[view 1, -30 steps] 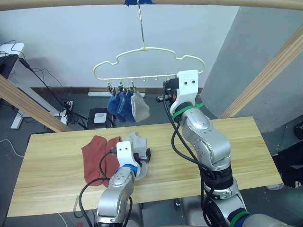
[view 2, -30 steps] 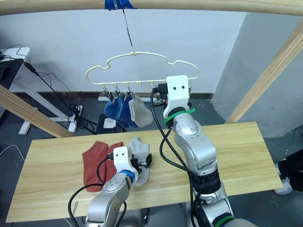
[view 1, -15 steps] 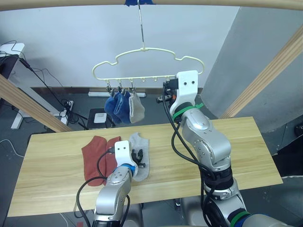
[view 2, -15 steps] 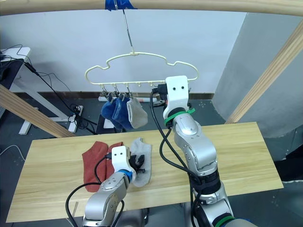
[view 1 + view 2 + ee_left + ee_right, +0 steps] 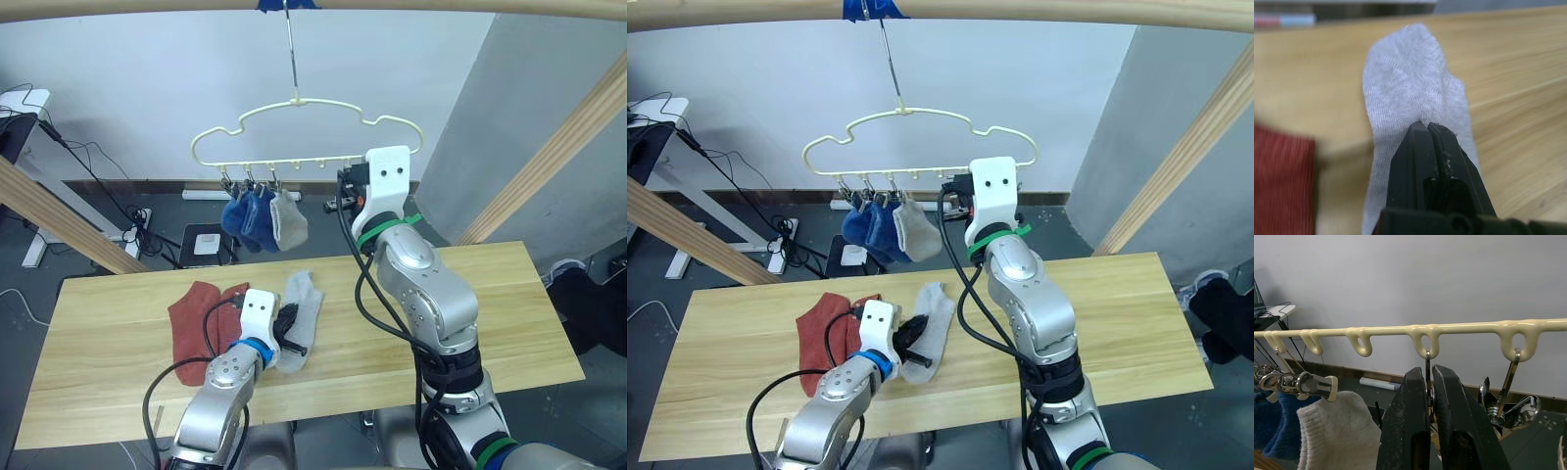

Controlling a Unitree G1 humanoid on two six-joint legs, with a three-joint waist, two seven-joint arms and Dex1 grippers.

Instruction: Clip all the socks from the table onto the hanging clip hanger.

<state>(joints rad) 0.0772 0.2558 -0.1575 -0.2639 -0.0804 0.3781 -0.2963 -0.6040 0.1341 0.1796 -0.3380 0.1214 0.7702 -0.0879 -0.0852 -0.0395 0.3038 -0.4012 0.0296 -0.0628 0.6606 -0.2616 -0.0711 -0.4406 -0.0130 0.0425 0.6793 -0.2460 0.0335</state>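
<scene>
Shifted grey sock (image 5: 303,315) — wooden table (image 5: 490,294).

Light wooden plank surface (image 5: 470,294) carries two rust-red socks (image 5: 196,318) lying side by side and one light grey sock (image 5: 302,311) just beside them

We see the clip hanger (image 5: 304,137) hanging above and behind the surface (image 5: 509,294). Three socks (image 5: 263,217) hang side by side from clips at its left end. On the surface's left half lie two overlapping socks (image 5: 201,318), and just right of them a single sock (image 5: 304,305) (one end possibly lifted).
</scene>
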